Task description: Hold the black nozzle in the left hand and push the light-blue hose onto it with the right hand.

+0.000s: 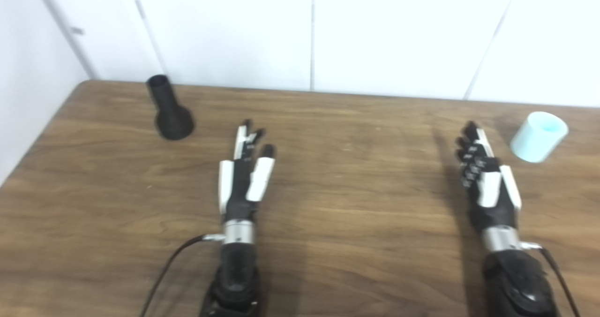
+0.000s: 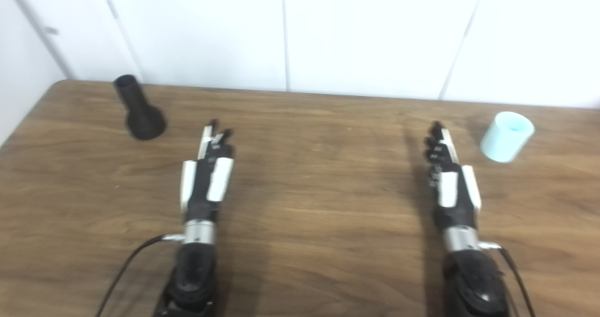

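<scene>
The black nozzle stands on the wooden table at the far left, its narrow tube end pointing up and its wide end down. My left hand hovers to the right of it and nearer to me, open, fingers stretched forward, holding nothing. The light-blue hose piece, a short cylinder, rests at the far right, upright with its opening up. My right hand is just left of it and slightly nearer, open and empty.
A white panelled wall runs along the table's far edge. The table's left edge slants in at the left of the picture. Thin black cables trail from both wrists toward the bottom edge.
</scene>
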{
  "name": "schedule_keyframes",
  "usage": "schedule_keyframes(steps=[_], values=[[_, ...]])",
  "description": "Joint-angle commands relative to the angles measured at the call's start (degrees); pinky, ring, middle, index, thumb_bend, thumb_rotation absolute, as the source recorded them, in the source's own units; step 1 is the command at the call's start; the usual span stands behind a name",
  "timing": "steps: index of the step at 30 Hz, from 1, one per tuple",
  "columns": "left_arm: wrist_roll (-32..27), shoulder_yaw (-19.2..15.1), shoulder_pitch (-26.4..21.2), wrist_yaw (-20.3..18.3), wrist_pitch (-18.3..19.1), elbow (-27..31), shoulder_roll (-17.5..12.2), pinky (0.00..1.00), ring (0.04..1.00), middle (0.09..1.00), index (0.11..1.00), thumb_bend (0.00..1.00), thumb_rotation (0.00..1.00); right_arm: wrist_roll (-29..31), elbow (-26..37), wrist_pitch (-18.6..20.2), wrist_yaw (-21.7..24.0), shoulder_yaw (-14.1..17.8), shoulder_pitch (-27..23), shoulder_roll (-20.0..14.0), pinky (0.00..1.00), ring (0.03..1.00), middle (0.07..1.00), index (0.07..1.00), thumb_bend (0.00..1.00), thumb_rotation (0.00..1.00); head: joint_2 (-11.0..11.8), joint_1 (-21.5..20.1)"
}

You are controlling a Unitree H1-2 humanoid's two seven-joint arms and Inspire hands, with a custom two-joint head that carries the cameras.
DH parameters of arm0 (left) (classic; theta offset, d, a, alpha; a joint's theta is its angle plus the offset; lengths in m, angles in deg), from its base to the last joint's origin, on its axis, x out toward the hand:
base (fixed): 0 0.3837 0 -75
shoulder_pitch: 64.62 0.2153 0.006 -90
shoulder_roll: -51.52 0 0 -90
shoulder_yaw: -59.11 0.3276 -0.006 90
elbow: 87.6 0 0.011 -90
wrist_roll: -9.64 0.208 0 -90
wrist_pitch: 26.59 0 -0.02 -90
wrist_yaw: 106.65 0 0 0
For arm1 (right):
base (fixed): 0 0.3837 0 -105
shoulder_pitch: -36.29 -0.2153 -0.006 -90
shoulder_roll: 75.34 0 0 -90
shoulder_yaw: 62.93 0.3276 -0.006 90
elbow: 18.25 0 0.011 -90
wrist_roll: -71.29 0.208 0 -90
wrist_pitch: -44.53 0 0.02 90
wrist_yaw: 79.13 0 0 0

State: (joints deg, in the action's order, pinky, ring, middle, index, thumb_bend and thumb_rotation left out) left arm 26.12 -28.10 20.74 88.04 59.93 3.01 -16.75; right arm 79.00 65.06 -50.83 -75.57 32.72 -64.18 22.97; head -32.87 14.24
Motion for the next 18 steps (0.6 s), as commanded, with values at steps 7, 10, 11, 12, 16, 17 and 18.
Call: schedule_keyframes(steps=[7,10,11,12,16,17,18], values=[[-0.03,0.79,-0.44,1.06,-5.43,-3.32,0.48,1.0,0.972,0.915,1.0,0.83,1.0,1.9,-5.45,-5.45,2.32,0.96,1.52,-1.18,1.0,1.0,1.0,1.0,0.79,1.0,3.22,0.5],[-0.98,0.59,-0.29,0.6,-6.34,-3.88,0.15,1.0,0.974,0.916,1.0,0.82,1.0,2.15,-6.19,-6.3,2.81,0.86,1.62,-1.17,1.0,1.0,1.0,1.0,0.78,1.0,3.25,0.2],[-1.34,0.43,-0.29,0.41,-6.51,-3.98,-0.04,1.0,0.975,0.917,1.0,0.84,1.0,2.17,-6.3,-6.48,2.9,0.81,1.62,-1.11,1.0,1.0,1.0,1.0,0.78,1.0,3.28,-0.04],[-1.68,0.28,-0.3,0.26,-6.61,-4.05,-0.19,1.0,0.975,0.917,1.0,0.85,1.0,2.19,-6.27,-6.56,2.99,0.76,1.66,-1.06,1.0,1.0,1.0,1.0,0.78,1.0,3.3,-0.12],[-2.62,-0.3,-0.3,-0.02,-6.8,-4.12,-0.69,1.0,0.979,0.915,1.0,0.88,1.0,2.27,-6.41,-6.84,3.19,0.63,1.67,-0.92,1.0,1.0,1.0,1.0,0.78,1.0,3.31,-0.55],[-2.77,-0.43,-0.33,-0.01,-6.82,-4.12,-0.83,1.0,0.98,0.913,1.0,0.88,1.0,2.24,-6.47,-6.89,3.18,0.58,1.65,-0.85,1.0,1.0,1.0,1.0,0.78,1.0,3.38,-0.54],[-2.87,-0.49,-0.34,0.01,-6.82,-4.12,-0.92,1.0,0.98,0.912,1.0,0.88,1.0,2.21,-6.49,-6.92,3.17,0.55,1.64,-0.8,1.0,1.0,1.0,1.0,0.78,1.0,3.38,-0.54]])
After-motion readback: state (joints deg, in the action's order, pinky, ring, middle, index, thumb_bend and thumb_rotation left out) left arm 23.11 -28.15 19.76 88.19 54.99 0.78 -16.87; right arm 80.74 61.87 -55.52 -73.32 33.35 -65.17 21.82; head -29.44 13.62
